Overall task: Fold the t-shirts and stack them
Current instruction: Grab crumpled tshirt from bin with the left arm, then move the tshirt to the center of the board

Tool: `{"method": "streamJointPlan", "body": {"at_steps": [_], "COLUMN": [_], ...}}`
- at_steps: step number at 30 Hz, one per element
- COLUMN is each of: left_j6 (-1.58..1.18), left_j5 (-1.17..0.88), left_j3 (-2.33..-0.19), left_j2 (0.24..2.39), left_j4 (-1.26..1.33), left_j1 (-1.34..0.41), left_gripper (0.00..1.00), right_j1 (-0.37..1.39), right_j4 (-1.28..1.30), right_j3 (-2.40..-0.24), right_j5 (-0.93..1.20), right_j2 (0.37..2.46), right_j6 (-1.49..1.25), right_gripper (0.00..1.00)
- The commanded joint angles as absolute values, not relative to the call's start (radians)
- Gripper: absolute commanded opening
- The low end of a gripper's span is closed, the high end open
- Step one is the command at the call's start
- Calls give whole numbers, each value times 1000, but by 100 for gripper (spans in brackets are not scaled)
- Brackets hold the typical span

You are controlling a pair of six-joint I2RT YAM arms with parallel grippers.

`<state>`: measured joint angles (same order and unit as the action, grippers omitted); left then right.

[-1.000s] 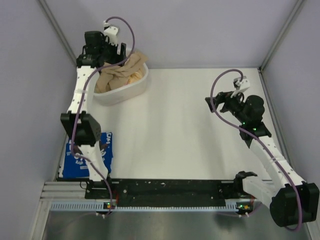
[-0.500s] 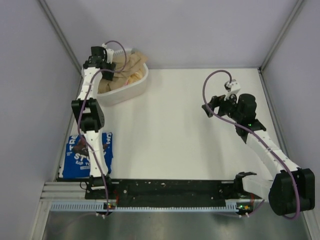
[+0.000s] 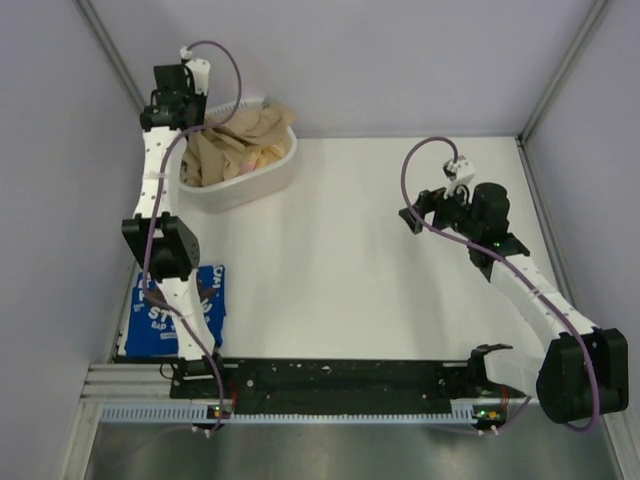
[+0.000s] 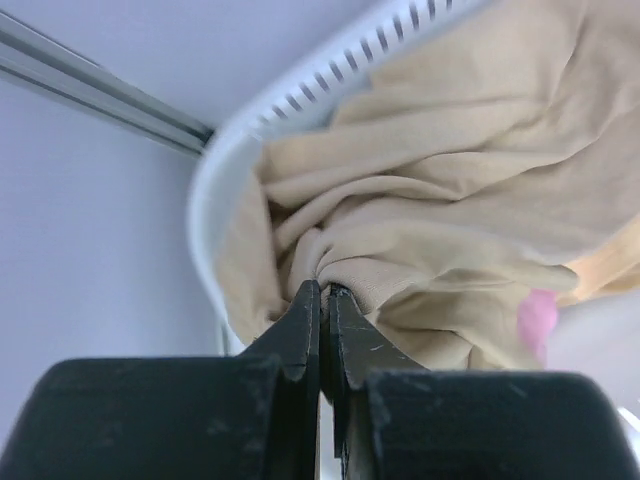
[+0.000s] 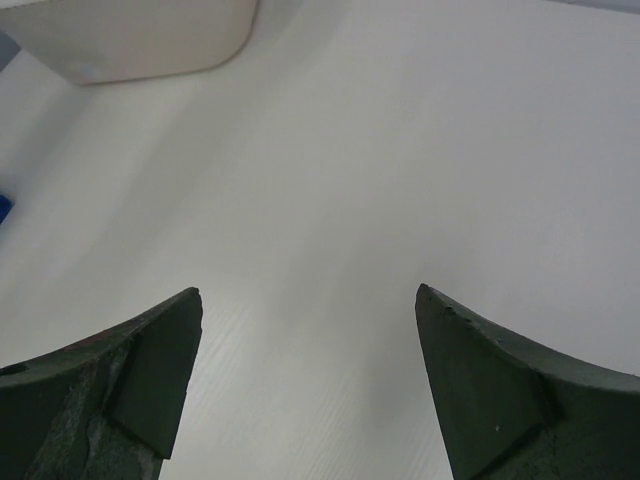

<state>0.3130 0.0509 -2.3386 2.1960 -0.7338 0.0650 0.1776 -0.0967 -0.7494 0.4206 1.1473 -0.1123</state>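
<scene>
The tan t-shirt (image 3: 240, 145) lies crumpled in the white slotted basket (image 3: 270, 182) at the far left. My left gripper (image 3: 193, 133) reaches into the basket's left end. In the left wrist view its jaws (image 4: 325, 290) are shut on a bunched fold of the tan t-shirt (image 4: 450, 200), just inside the basket rim (image 4: 300, 90). The blue t-shirt (image 3: 160, 318) with white lettering lies folded at the near left, partly under the left arm. My right gripper (image 3: 411, 216) hovers open over bare table at the right, with nothing between its fingers (image 5: 308, 300).
Something pink (image 4: 537, 315) shows under the tan cloth in the basket. A corner of the basket (image 5: 140, 40) sits at the top left of the right wrist view. Grey walls with metal posts close in the table on three sides.
My left gripper has gone from open to shut on a fold of the tan t-shirt at the basket's left end. The right arm has shifted slightly left and stays open.
</scene>
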Motion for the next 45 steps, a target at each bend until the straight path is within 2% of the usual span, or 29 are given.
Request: {"method": "streamJointPlan", "body": {"at_steps": [1,10,13,17,20,23,26,29,30,31,32,33,34,35,36,37,41,45], "left_j6": [293,273,265,250,281,347,365,359,342,322,304,293,305,308,307,307,282,281], "left_j5": [-50,-408,-546,-718,-727,-638,-621,-618,-615,-615,-604,-588,-581,-572,-565,-565,-558,-529], "left_j3": [-2356,-2387,-2459,-2384,-2234,-2059,-1945,-1919,-1949,-1986,-2043,-2101,-2176,-2233,-2279,-2292,-2092,-1853], "left_j2": [1919,1548,1491,1444,1419,1436,1517,1662,1724,1782,1851,1908,1969,2011,2031,2028,1860,1630], "left_j4": [-666,-759,-845,-925,-936,-925,-905,-865,-855,-853,-865,-891,-929,-971,-998,-1009,-886,-796], "left_j1": [67,64,58,26,-69,-225,-352,-428,-436,-439,-439,-437,-436,-434,-428,-420,-338,-223], "left_gripper": [0,0,0,0,0,0,0,0,2,20,47,65,73,76,90,96,97,99], "right_j1": [201,278,320,333,333,333,333,331,333,331,333,333,333,334,337,357,565,759], "right_j4": [-110,-69,-45,-70,-61,-22,46,103,124,141,165,199,221,245,270,300,365,373], "right_j3": [-807,-874,-902,-907,-908,-908,-914,-926,-933,-939,-945,-953,-959,-963,-968,-979,-974,-1017], "right_j5": [462,543,586,669,663,632,539,434,408,384,367,353,342,336,336,337,286,207], "right_j2": [1121,1092,1074,1052,1037,1028,1029,1026,1026,1023,1023,1025,1023,1026,1028,1032,1110,1325], "right_j6": [-107,-111,-83,-112,-126,-111,-110,-106,-104,-100,-97,-88,-81,-80,-75,-54,118,126], "right_gripper": [86,85,85,86,86,86,87,87,87,87,87,87,87,86,84,82,82,81]}}
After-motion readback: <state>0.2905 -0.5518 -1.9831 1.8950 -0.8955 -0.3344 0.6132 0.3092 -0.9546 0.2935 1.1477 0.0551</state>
